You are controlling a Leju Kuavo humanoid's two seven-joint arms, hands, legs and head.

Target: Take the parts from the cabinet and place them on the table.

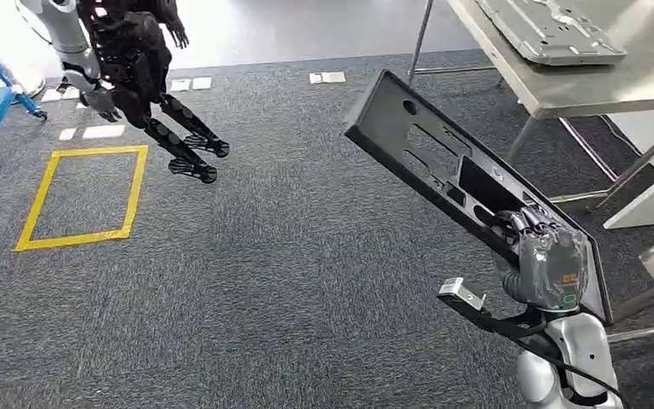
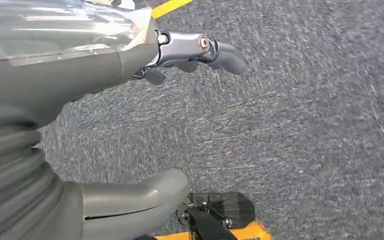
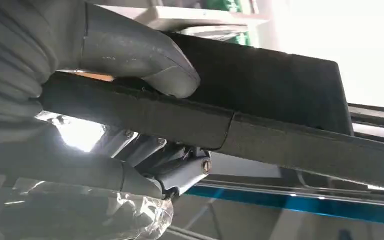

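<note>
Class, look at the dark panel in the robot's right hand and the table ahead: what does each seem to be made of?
Dark panel: probably matte black plastic or painted metal; flat, dull, with cut-out slots, so the look leaves it open. The right hand grips it. Table: likely brushed steel; silvery top, thin shiny legs.

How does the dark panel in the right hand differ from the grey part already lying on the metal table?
The dark panel is black; the grey part is light silver-grey. The dark panel is held off the floor, tilted, gripped at one end by the right hand; the grey part lies flat on the metal table, with no hand on it. Both are flat, elongated plates with shaped openings or recesses.
</note>
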